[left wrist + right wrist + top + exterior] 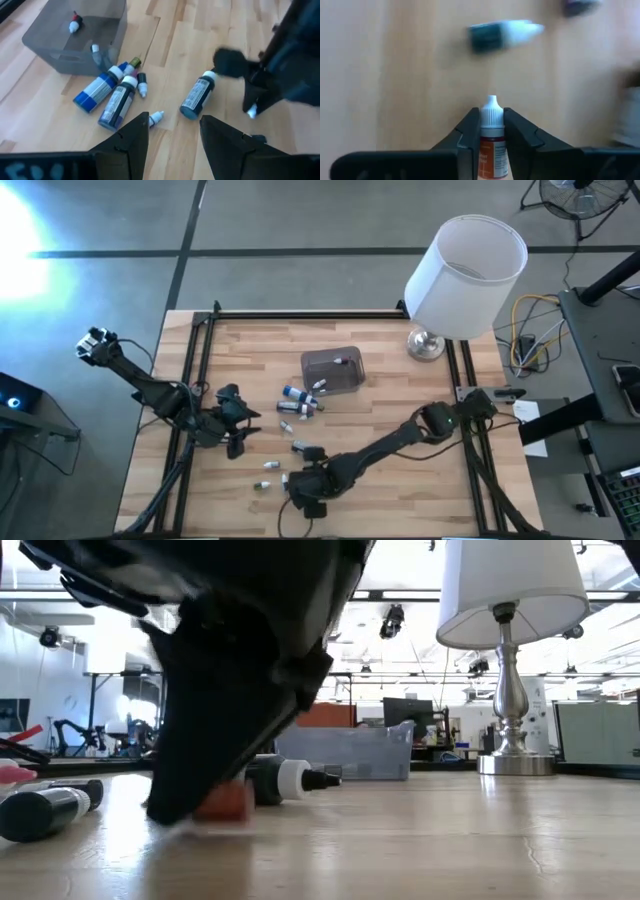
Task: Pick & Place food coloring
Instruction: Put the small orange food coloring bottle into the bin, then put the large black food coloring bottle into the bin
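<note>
**benchrat:** So the right gripper is down at about 6 o'clock on the desk, jaws closed on one small bottle of food coloring. White cap, orange-red label. Makes sense it went low and steep: the thing was lying on the wood, so pinching it across the body is the easy way in.

**woodgrain:** Which way is it pointing?

**benchrat:** Its long axis runs along the fingers, cap end sticking out past the tips, away from the wrist. Held like that, it should drop neck-first into the grey tub, sitting a bit toward 12 o'clock from the desk's middle. Two small white-capped bottles are already in there.

**woodgrain:** And the left one?

**benchrat:** The left gripper waits around 9 o'clock, jaws apart, holding nothing. It looks across a cluster of bigger blue-labelled bottles lying on their sides just beside the tub, caps mostly aimed toward it. A few more tiny ones are scattered near 6 o'clock.
</note>
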### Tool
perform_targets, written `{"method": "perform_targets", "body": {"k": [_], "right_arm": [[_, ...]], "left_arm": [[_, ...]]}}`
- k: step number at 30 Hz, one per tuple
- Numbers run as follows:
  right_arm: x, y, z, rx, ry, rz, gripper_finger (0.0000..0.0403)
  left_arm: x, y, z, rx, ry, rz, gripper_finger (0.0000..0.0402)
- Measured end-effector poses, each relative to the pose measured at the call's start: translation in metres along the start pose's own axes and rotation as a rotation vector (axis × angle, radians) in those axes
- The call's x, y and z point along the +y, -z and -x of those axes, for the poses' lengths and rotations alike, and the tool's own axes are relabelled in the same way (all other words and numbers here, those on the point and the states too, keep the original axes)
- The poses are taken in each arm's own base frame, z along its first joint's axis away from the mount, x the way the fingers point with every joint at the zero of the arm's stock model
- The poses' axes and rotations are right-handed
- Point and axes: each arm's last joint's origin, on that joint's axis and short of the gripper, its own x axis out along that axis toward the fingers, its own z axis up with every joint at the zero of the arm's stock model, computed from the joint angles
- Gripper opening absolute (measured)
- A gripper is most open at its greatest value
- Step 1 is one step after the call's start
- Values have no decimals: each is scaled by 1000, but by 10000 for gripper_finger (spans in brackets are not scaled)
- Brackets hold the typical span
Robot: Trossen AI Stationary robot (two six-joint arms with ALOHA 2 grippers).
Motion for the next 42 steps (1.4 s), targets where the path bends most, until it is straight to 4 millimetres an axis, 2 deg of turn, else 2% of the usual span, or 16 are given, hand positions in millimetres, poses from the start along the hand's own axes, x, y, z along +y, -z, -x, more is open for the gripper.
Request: {"method": "perform_targets", "body": {"k": [2, 4, 6, 8, 10, 13, 16, 18, 21, 24, 26, 30, 34, 37, 40, 42], "right_arm": [[-10, -11, 20, -42, 38, -24, 53], [-25, -23, 56, -95, 79, -49, 53], [-47, -33, 96, -145, 130, -85, 53], [-75, -36, 119, -142, 191, -123, 55], [-105, -29, 126, -83, 249, -154, 66], [-151, -15, 117, -3, 297, -209, 78], [-197, -3, 135, 11, 302, -283, 78], [-224, 7, 138, 22, 322, -294, 72], [-254, 21, 128, 13, 338, -314, 65], [-279, 26, 133, -35, 202, -385, 69], [-294, 34, 127, -12, 122, -415, 87], [-305, 53, 105, 98, 112, -355, 151], [-302, 49, 117, 51, 95, -244, 230], [-298, 51, 116, 70, 93, -119, 286], [-285, 45, 137, 3, 86, 33, 330], [-276, 46, 147, -17, 74, 103, 351]], "left_arm": [[1, 2, -1, 12, -8, 9, 153], [2, 5, -3, 18, -19, 31, 153], [3, 10, -6, 25, -31, 71, 153], [5, 16, -10, 28, -42, 137, 153], [6, 22, -15, 33, -49, 212, 153], [7, 30, -22, 20, -40, 346, 153], [5, 36, -30, -3, 7, 469, 153], [0, 38, -36, -20, 65, 514, 153], [-6, 42, -46, -38, 120, 560, 153], [-11, 45, -57, -29, 115, 627, 153], [-14, 48, -66, -10, 85, 662, 153], [-26, 44, -84, 46, 45, 666, 154], [-44, 31, -102, 133, 33, 539, 158], [-56, 22, -110, 208, -6, 302, 158], [-68, 12, -114, 274, 9, 10, 158], [-77, 5, -116, 312, 98, -203, 158]]}}
